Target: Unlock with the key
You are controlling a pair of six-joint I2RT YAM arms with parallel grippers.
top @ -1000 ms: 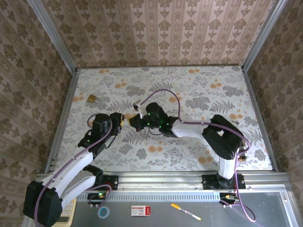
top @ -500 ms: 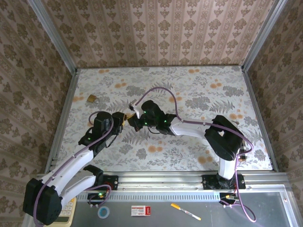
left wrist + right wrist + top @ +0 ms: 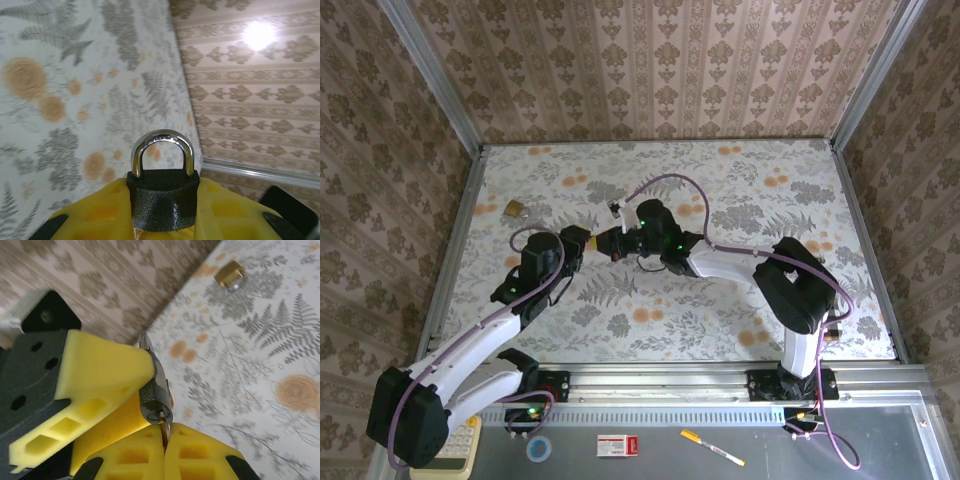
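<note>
The left jaws clamp the black padlock (image 3: 162,197); the right jaws, closed, pinch the key (image 3: 163,431), its tip meeting the padlock's base.

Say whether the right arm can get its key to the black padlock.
Probably yes: the key in the right gripper already touches the black padlock, which the left gripper holds up.
</note>
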